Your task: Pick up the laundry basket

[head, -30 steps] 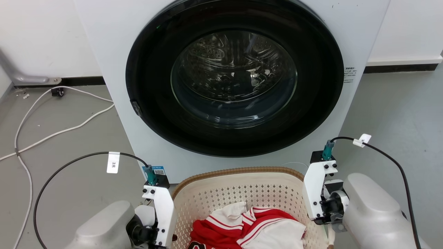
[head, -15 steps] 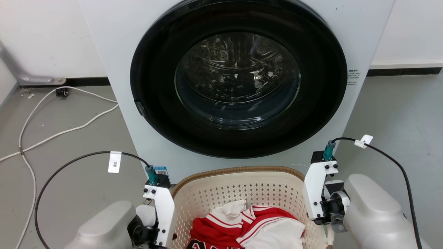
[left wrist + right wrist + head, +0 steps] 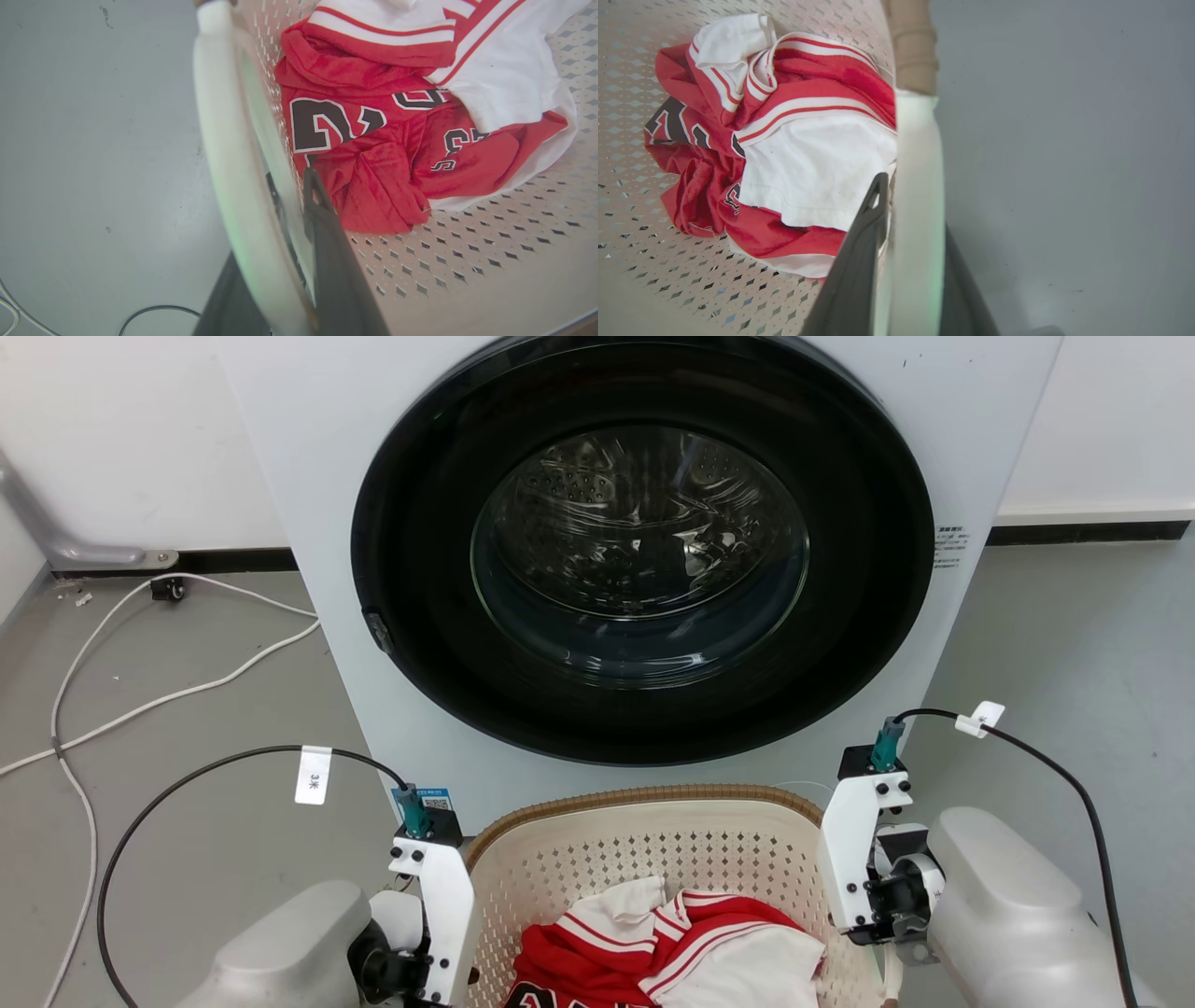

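Observation:
The laundry basket point(image 3: 644, 845), cream perforated plastic with a brown woven-look rim, sits low in the head view just in front of the washing machine. A red and white jersey point(image 3: 672, 952) lies crumpled inside it. My two wrists flank the basket, left point(image 3: 439, 915) and right point(image 3: 854, 868). In the left wrist view my left gripper point(image 3: 275, 224) is shut on the basket's white side handle point(image 3: 224, 130), one dark finger point(image 3: 322, 233) inside the basket wall. My right gripper point(image 3: 915, 205) is shut on the opposite white handle point(image 3: 920, 163), with one finger point(image 3: 864, 242) inside by the jersey point(image 3: 784, 154).
The white washing machine with its round dark door point(image 3: 644, 551) shut stands close behind the basket. White cables point(image 3: 140, 691) trail over the grey floor at the left. Black camera cables point(image 3: 205, 775) loop above both wrists. Bare grey floor point(image 3: 1074, 635) lies to the right.
The head camera has shifted a little, so the washing machine sits slightly further right in the picture. Both grippers and the basket keep the same places relative to each other.

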